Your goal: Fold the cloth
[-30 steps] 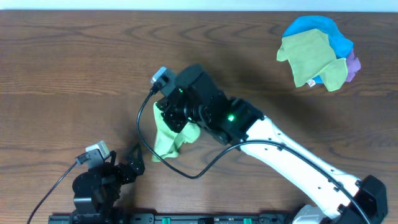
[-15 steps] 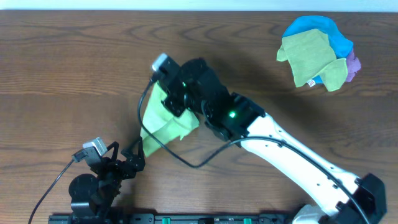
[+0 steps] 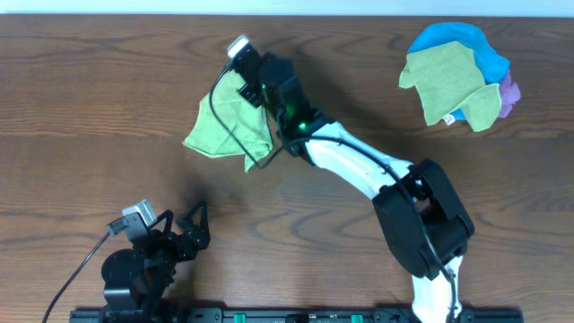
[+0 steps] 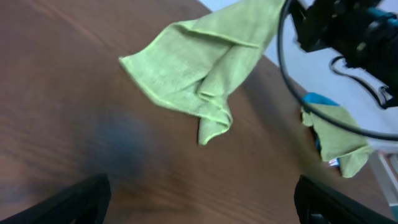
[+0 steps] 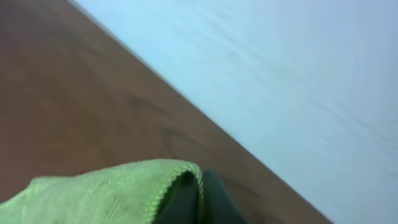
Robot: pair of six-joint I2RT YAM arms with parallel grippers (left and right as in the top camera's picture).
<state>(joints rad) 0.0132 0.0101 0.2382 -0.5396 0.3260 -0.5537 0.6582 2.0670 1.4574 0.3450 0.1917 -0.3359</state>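
The cloth (image 3: 224, 130) is bright lime green and hangs partly spread, with a crumpled fold at its near right corner. My right gripper (image 3: 252, 86) is at its far right corner, reaching across the table's far side. In the right wrist view the hem of the cloth (image 5: 99, 193) runs between the two dark fingers, which stand close together, so my right gripper (image 5: 200, 182) is shut on it. My left gripper (image 3: 190, 230) stands open near the front edge, well short of the cloth (image 4: 193, 68). In its own view the left gripper (image 4: 202, 202) holds nothing.
A pile of other cloths (image 3: 457, 76), olive green over blue and purple, lies at the far right corner; it also shows in the left wrist view as a heap (image 4: 336, 140). A black cable (image 3: 220, 108) loops over the cloth. The table's far edge (image 5: 205, 118) is close behind the right gripper.
The right arm has swung toward the far side of the table, carrying the cloth with it and drawing it out from a bunched heap. The left arm has hardly moved.
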